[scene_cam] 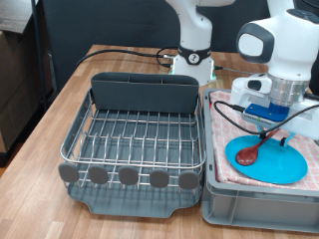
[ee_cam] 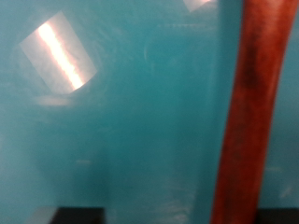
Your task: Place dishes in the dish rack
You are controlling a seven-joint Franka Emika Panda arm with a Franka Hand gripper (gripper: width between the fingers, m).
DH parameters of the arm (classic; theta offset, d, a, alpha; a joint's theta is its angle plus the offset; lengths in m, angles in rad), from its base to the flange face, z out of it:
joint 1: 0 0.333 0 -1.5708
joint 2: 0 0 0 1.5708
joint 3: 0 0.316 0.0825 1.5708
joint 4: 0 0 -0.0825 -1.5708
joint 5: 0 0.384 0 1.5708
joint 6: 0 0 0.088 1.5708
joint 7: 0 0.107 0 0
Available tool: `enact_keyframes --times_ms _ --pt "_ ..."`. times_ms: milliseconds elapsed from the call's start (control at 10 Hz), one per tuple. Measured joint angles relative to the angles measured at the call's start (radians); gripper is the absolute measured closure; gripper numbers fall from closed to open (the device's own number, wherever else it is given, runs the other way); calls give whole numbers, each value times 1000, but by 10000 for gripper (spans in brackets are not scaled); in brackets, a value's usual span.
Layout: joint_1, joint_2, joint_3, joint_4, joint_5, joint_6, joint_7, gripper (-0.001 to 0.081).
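Note:
The sky-blue plate (scene_cam: 269, 159) lies on the checked cloth in the grey bin at the exterior view's right. The dark red-brown spoon (scene_cam: 251, 151) lies on the plate, its handle running up towards my gripper (scene_cam: 282, 129). The gripper hangs low over the plate's far edge, right at the handle's end. In the wrist view the plate (ee_cam: 121, 121) fills the picture and the spoon handle (ee_cam: 248, 103) crosses it very close to the camera. The silver wire dish rack (scene_cam: 135, 139) stands empty at the exterior view's left. The white cup is out of view.
The grey plastic bin (scene_cam: 249, 204) with the pinkish checked cloth (scene_cam: 221, 139) stands directly beside the rack. The rack's tall grey caddy wall (scene_cam: 145, 93) is at its far side. Black cables (scene_cam: 120, 52) run across the wooden table behind it.

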Motion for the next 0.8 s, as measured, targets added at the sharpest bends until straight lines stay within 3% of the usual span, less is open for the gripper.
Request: enact_keyframes --times_ms 100,200,300,800 --pt "7 2 -6 0 -8 1 11 605" --pt "14 2 -10 0 -10 -1 18 605" --pt "18 2 -10 2 -11 -7 21 727" --pt "18 -58 7 18 -2 -115 9 726"
